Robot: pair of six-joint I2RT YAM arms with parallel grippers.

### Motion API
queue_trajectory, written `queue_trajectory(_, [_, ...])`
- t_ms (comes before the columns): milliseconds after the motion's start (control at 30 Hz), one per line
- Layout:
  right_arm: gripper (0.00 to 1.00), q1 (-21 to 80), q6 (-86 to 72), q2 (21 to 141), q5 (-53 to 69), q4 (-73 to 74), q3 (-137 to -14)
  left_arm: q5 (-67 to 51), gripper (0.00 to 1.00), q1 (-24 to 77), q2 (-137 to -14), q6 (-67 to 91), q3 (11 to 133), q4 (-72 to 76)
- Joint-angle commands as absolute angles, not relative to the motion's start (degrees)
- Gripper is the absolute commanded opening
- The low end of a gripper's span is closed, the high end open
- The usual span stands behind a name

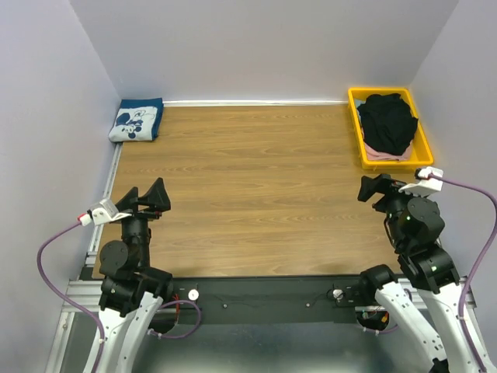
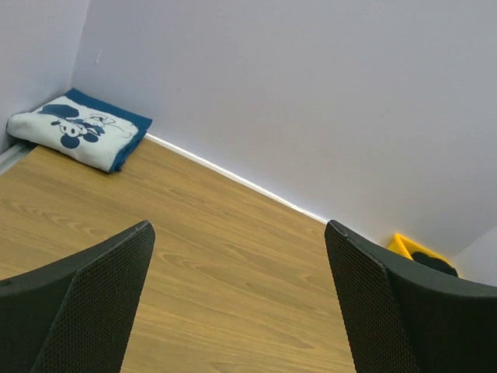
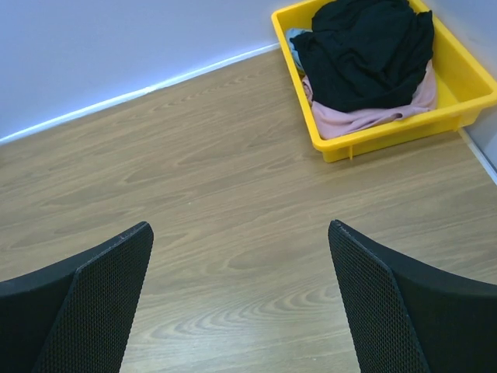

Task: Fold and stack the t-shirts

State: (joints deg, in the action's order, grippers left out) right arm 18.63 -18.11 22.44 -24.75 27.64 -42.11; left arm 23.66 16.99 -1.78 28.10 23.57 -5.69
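1. The navy t-shirt (image 1: 137, 120), white cartoon-mouse print facing up, lay folded in the far-left corner of the tabletop (image 1: 256, 186), close against the walls. It looked like the base of the stack.
2. The black t-shirt (image 1: 387, 120) sat crumpled in the yellow bin (image 1: 425, 148) at the far-right corner. It was heaped on top of the pink t-shirt (image 1: 382, 155), which showed only along the bin's near side.
3. In the right wrist view a sliver of light-blue cloth (image 3: 293, 39) showed at the bin's far-left inner corner. What it belonged to could not be told.
4. The left pincer (image 1: 146, 196) hovered over the near-left part of the tabletop, jaws spread wide and holding nothing. It faced the folded navy shirt.
5. The right pincer (image 1: 375, 188) hovered near the right edge, just short of the bin, also spread wide and empty.
6. Judged from this layout, one shirt was done and two remained. The step in hand appeared to be fetching the next shirt, and the black one on top was the likely pick.
7. That move would call for the right arm to reach forward over the bin and come down on the top of the black heap. It would need to pinch only that cloth, so the pink shirt beneath was not dragged out with it.
8. The shirt would then need carrying to the bare middle of the tabletop, where both arms could spread it flat for folding.
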Motion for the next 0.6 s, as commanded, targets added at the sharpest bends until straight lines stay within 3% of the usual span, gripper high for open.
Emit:
queue_trajectory(0, [1.0,18.54,-18.02,25.22,-23.38,25.66,-41.92,24.52,0.98,17.14,-3.07,30.76,24.96,-5.97])
queue_trajectory(133, [1.0,18.54,-17.06,32.15,-20.93,21.56,-43.41,22.25,0.98,17.14,-5.7,30.32,25.4,-5.54])
queue_trajectory(267, [1.0,18.54,-16.79,46.87,-20.04,14.95,-47.18,19.17,0.98,17.14,-8.78,28.74,25.93,-5.01])
queue_trajectory(567, [1.0,18.02,-16.7,85.05,-21.17,14.15,-74.86,13.45,0.98,17.05,-14.59,27.07,23.29,1.76])
